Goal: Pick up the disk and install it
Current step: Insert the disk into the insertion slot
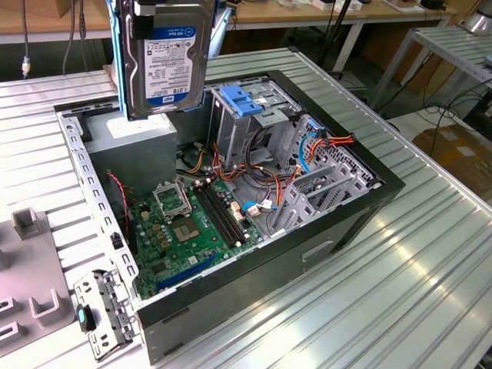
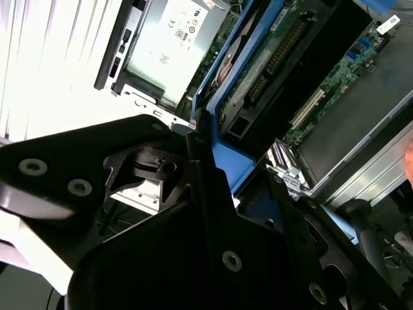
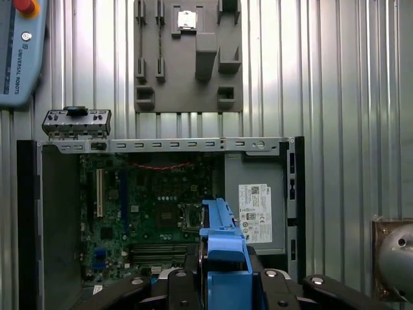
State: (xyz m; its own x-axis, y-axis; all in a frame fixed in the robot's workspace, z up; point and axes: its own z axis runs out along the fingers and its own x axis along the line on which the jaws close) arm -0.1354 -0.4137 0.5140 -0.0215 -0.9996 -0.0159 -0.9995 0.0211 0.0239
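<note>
The disk (image 1: 165, 61) hangs upright above the open computer case (image 1: 369, 192), its white and blue label facing the exterior view and a blue side rail (image 1: 118, 54) along its edge. It is over the grey power-supply box (image 1: 142, 142), to the exterior view's left of the drive cage with its blue latch plate (image 1: 242, 100). My gripper (image 1: 163, 6) is shut on the disk's upper end. In the first wrist view the gripper (image 3: 222, 284) clamps the blue-railed disk (image 3: 222, 236) over the motherboard (image 3: 155, 206). The second wrist view shows the disk's circuit-board side (image 2: 271, 58).
Orange cables (image 1: 231, 165) run between the motherboard (image 1: 192, 223) and the cage. A grey fixture plate (image 3: 187, 58) and a loose metal bracket (image 3: 76, 121) lie on the ribbed table (image 1: 415, 269) beside the case. A teach pendant (image 3: 19, 45) rests near them.
</note>
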